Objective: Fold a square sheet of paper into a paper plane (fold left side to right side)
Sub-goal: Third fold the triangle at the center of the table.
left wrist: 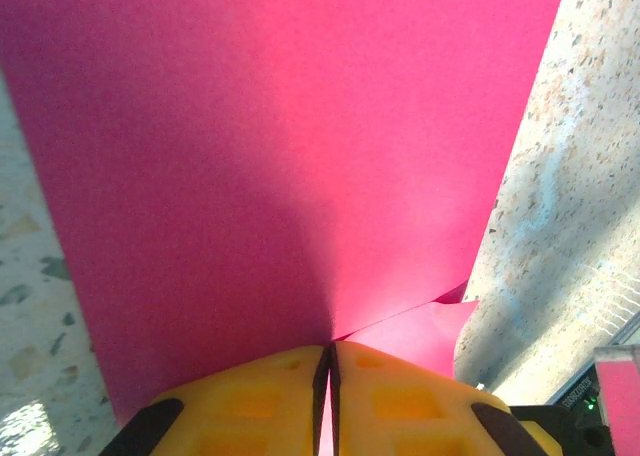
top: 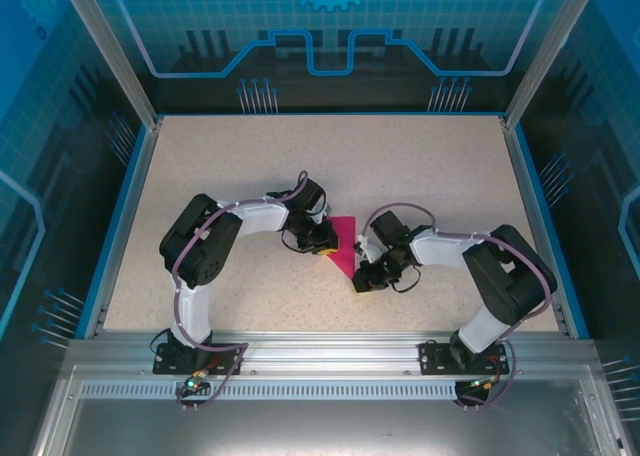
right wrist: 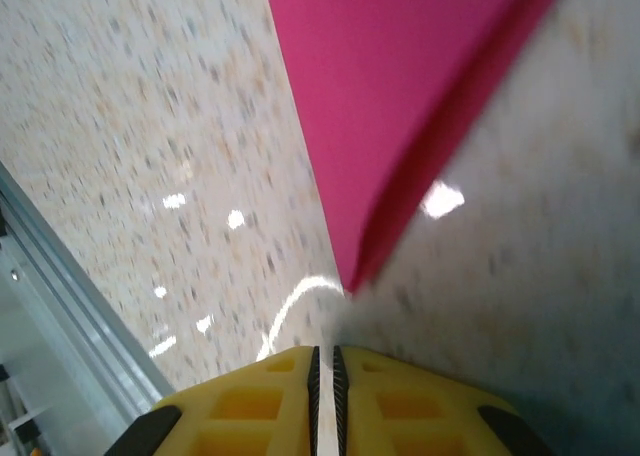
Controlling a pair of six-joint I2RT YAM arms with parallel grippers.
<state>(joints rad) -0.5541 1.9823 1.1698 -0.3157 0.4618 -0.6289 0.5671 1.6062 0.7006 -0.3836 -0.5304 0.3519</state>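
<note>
The left fingers [left wrist: 250,401] are clamped on the folded magenta paper sheet [left wrist: 280,156] at lower centre. The right fingers [right wrist: 250,401] are together and empty over the worktop [right wrist: 150,126], just below the sheet's tip.

Magenta paper [left wrist: 280,156], speckled beige table [top: 400,166]

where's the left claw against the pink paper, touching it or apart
Touching. The left wrist view shows the left claw closed on the pink paper sheet, whose edge runs down into the seam between its yellow fingers.
</note>
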